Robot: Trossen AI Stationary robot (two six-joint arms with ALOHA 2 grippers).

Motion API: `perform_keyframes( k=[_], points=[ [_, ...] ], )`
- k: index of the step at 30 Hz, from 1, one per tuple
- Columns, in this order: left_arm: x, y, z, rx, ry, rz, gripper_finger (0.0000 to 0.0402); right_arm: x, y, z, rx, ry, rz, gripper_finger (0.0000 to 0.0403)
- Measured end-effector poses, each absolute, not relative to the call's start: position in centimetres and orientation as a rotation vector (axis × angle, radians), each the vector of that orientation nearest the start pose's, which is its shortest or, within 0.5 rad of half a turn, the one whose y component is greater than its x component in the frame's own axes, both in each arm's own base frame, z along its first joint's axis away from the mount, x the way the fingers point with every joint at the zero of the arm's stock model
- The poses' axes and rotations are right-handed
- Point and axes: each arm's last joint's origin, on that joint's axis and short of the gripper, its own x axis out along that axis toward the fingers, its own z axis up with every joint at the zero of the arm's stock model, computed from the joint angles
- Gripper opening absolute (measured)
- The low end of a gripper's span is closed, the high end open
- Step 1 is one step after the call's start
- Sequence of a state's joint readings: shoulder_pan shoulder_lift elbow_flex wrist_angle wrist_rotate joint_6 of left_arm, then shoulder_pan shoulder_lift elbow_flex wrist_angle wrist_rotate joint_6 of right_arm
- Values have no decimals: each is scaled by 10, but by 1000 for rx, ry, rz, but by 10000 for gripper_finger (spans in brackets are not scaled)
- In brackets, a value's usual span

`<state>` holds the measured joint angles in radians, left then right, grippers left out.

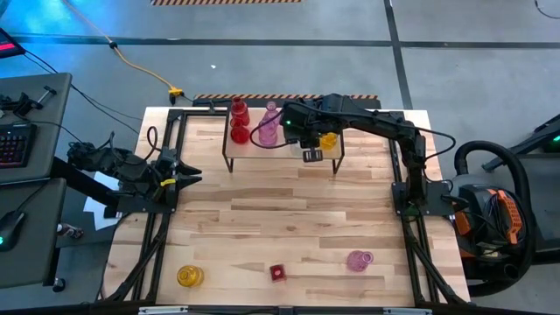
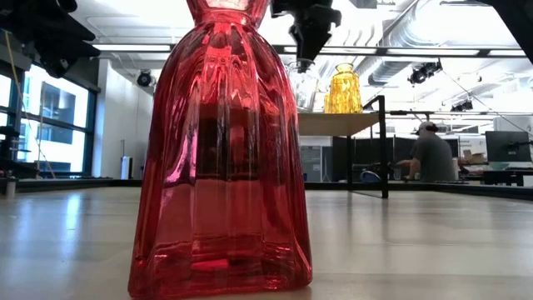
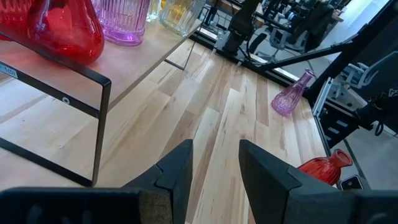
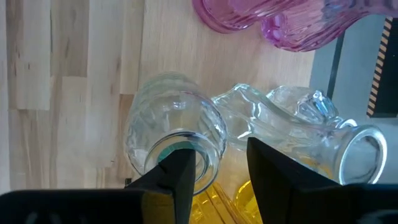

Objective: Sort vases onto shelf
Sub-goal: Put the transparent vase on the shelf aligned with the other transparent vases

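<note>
The shelf stands at the table's far side. On it are two red vases, two pink ones, two yellow ones and two clear ones. My right gripper hangs open above the shelf, pointing steeply down. One finger is over the mouth of an upright clear vase. The second clear vase beside it stands upright too. My left gripper waits open at the table's left edge with nothing between its fingers. My right gripper stands directly over the upright clear vase's rim, coming from above. One finger covers part of the rim, so I cannot tell whether it touches the glass. The vase stands on the shelf top by its base.
Near the table's front edge are a yellow vase, a red vase that fills the low view, and a pink vase. Bare wood lies between them and the shelf. A person sits far behind.
</note>
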<state>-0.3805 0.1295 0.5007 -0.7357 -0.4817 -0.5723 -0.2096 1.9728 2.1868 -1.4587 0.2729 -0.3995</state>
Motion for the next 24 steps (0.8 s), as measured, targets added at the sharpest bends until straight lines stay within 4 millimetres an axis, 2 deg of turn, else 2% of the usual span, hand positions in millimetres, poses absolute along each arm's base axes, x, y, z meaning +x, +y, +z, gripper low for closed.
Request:
perform_keyframes(
  k=[9, 24],
  points=[
    [53, -7, 249, -414, 291, 191, 120, 369, -87, 377, -410, 1293, -181, 124],
    [53, -7, 249, -414, 291, 191, 120, 369, -87, 375, -387, 1308, -171, 124]
  ],
)
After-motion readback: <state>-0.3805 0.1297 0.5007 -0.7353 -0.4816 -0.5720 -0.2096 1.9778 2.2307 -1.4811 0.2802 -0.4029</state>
